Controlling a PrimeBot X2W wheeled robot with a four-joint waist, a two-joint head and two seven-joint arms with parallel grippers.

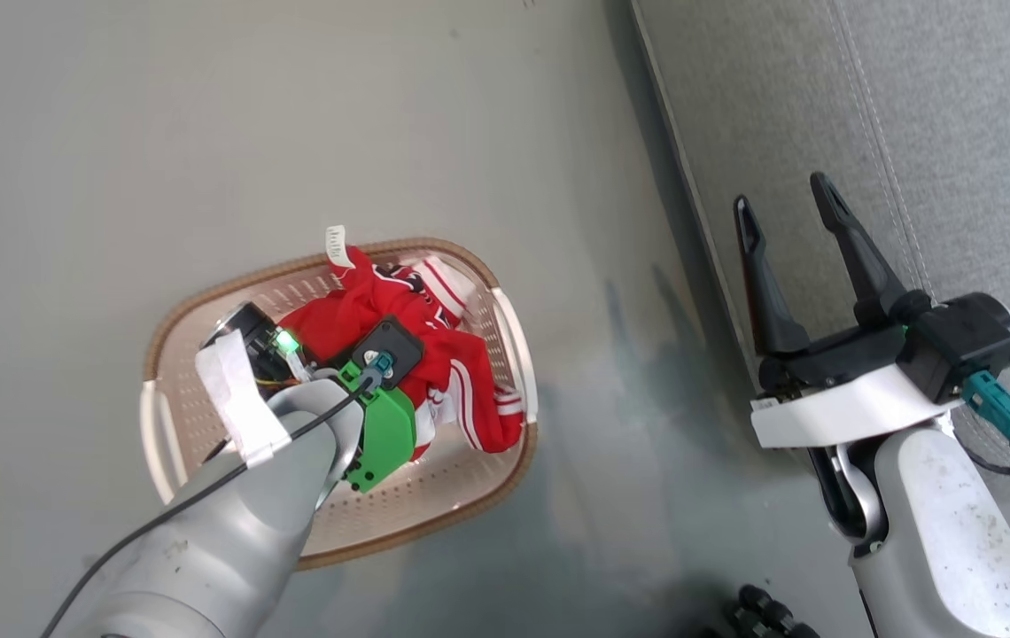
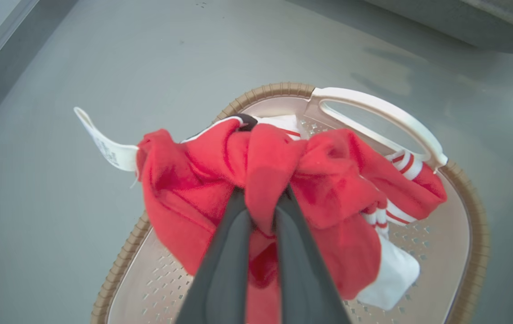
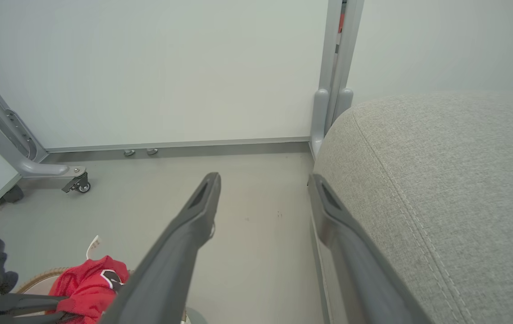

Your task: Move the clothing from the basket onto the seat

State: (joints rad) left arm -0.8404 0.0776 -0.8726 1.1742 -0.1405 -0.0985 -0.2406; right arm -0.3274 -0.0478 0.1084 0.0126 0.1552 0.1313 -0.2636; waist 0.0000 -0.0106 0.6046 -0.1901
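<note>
The left gripper (image 2: 261, 196) has its jaws clamped on a fold of the red clothing (image 2: 328, 180) bunched in the basket (image 2: 477, 234), while the right gripper (image 1: 781, 193) hovers, jaws apart, by the grey seat (image 1: 957, 133).

The clothing (image 2: 328, 180) is seen as soft, matt red cloth, trimmed in white knit. The basket (image 2: 436, 234) is moulded in smooth, faintly glossy cream plastic, with a brown woven-look rim (image 2: 274, 88). The seat (image 3: 454, 180) is covered in coarse grey woven fabric. The floor (image 1: 204, 133) is finished smooth, with a dull sheen. The jaws of the right gripper (image 1: 781, 193) are made of matt dark plastic.
</note>
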